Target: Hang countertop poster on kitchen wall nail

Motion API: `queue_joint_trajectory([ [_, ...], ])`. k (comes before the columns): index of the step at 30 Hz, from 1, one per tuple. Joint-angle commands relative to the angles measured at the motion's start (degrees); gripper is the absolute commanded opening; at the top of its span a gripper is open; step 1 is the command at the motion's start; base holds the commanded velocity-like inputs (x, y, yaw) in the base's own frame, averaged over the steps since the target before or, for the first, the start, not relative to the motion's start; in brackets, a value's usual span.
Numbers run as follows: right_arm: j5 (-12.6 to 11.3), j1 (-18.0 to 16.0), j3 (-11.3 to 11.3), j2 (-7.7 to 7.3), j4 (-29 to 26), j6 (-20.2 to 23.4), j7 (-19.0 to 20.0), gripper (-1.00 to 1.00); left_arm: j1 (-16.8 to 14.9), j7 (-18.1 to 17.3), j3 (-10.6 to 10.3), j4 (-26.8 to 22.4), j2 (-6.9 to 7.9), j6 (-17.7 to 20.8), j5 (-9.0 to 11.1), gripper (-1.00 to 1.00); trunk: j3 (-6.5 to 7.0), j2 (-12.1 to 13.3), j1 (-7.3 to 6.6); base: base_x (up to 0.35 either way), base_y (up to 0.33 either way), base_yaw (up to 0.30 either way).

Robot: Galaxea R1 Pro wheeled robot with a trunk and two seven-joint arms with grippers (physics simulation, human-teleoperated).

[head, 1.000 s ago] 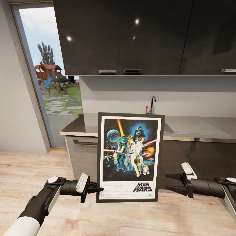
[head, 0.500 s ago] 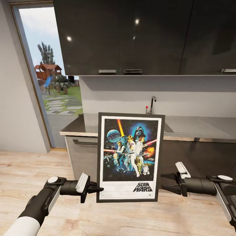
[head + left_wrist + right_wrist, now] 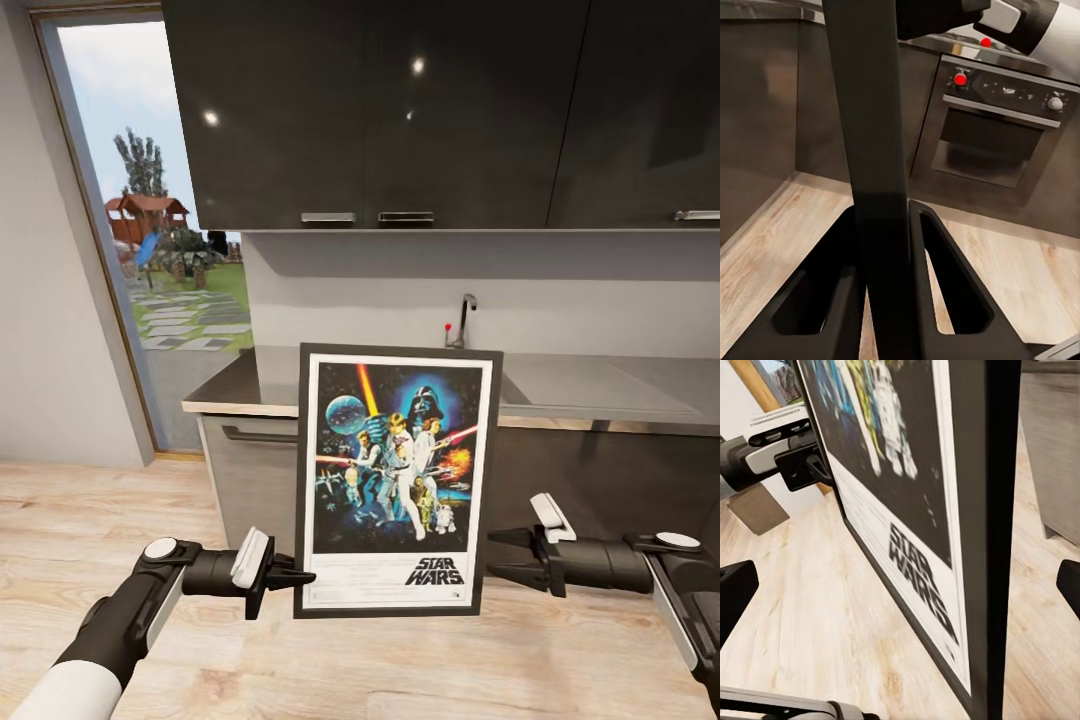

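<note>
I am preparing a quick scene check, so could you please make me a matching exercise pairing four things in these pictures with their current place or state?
Things:
1. poster
2. left tool
3. right tool
4. tap

Places or states:
A. open, just off the poster's right edge
B. on the countertop, by the back wall
C. upright, held off the floor, in front of the counter
D. shut on the poster's lower left edge

Pairs: 1-C, 2-D, 3-A, 4-B
</note>
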Motion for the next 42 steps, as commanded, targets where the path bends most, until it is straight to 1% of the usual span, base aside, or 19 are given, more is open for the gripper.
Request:
queue_joint_trajectory([
  [1, -0.09, -0.04, 0.00, -0.01, 0.01, 0.58, 0.15, 1.00, -0.04, -0.07, -0.20, 0.02, 0.12, 0.17, 0.27, -1.00, -0.07, -0.04, 0.00, 0.000, 0.000, 0.000],
  [17, -0.09, -0.16, 0.01, 0.00, 0.03, 0.54, 0.15, 1.00, -0.04, -0.07, -0.22, -0.04, 0.21, 0.18, 0.27, -1.00, -0.07, -0.04, 0.00, 0.000, 0.000, 0.000],
  [18, -0.09, -0.18, 0.01, 0.00, 0.03, 0.54, 0.15, 1.00, -0.04, -0.07, -0.37, -0.05, 0.21, 0.19, 0.27, -1.00, -0.07, -0.04, 0.00, 0.000, 0.000, 0.000],
  [21, -0.09, -0.21, 0.01, 0.10, 0.03, 0.54, 0.15, 1.00, -0.04, -0.07, -1.86, -0.05, 0.21, 0.23, 0.27, -1.00, -0.07, -0.04, 0.00, 0.000, 0.000, 0.000],
  [22, -0.09, -0.21, 0.01, 0.23, 0.03, 0.54, 0.15, 1.00, -0.04, -0.07, -2.86, -0.05, 0.21, 0.24, 0.27, -1.00, -0.07, -0.04, 0.00, 0.000, 0.000, 0.000],
  [25, -0.09, -0.22, 0.01, 0.37, 0.03, 0.54, 0.15, 1.00, -0.04, -0.07, -4.05, -0.05, 0.21, 0.30, 0.29, -1.00, -0.07, -0.04, 0.00, 0.000, 0.000, 0.000],
  [32, -0.09, -0.29, 0.01, 0.77, 0.03, 0.50, 0.12, 1.00, -0.04, -0.07, -4.73, -0.62, 0.30, 0.34, 0.35, -1.00, -0.07, -0.04, 0.00, 0.000, 0.000, 0.000],
  [36, -0.03, -0.31, 0.01, 1.07, 0.05, 0.46, 0.13, 1.00, -0.04, -0.07, -4.79, -0.84, 0.98, 0.35, 0.38, -1.00, -0.07, -0.04, 0.00, 0.000, 0.000, 0.000],
  [42, -0.01, -0.31, 0.03, 1.13, 0.10, 0.45, 0.15, 1.00, -0.04, -0.07, -4.79, -1.02, 1.82, 0.35, 0.50, -1.00, -0.07, -0.04, 0.00, 0.000, 0.000, 0.000],
])
